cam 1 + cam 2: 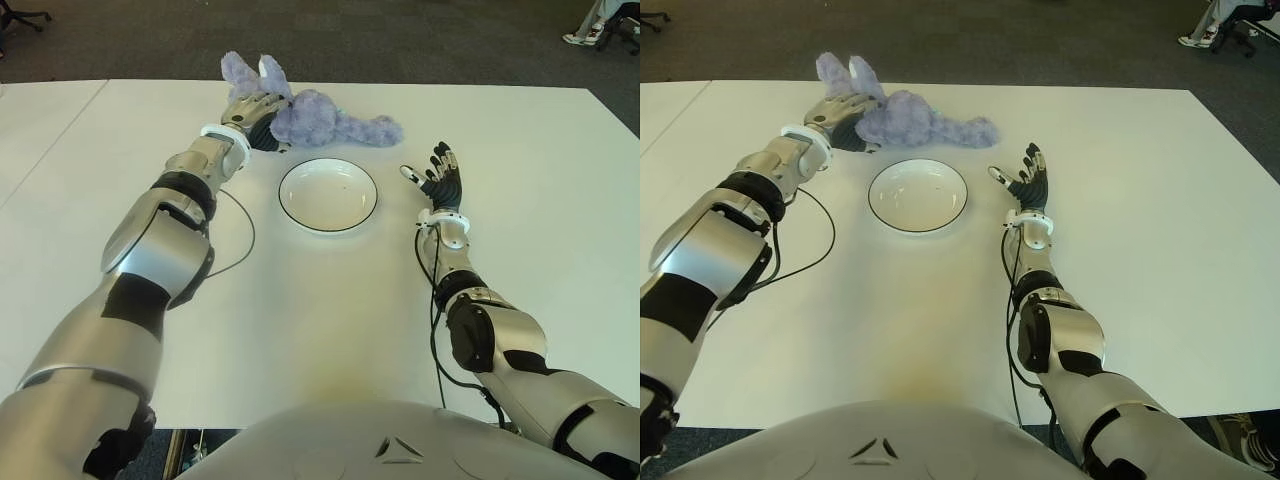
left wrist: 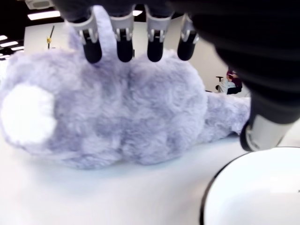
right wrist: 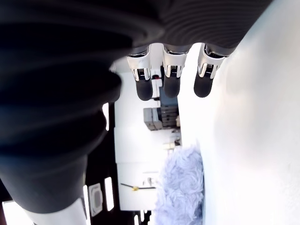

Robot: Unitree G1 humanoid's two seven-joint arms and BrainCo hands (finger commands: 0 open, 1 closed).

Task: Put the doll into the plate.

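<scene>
Fingers (image 2: pixel 124 44) of the left hand (image 1: pixel 250 112) are draping, uncurled, over the fluffy lilac plush doll (image 1: pixel 320 120), lying lengthwise beyond the black-rimmed white round plate (image 1: pixel 328 195); right hand (image 1: pixel 440 185) is idling open beside it.

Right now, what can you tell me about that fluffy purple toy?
The doll is a lavender plush rabbit with long ears and a round white tail. It lies on its side on the white table, just beyond the plate and apart from it. The left robot hand sits over its body, fingertips touching the fur.
</scene>
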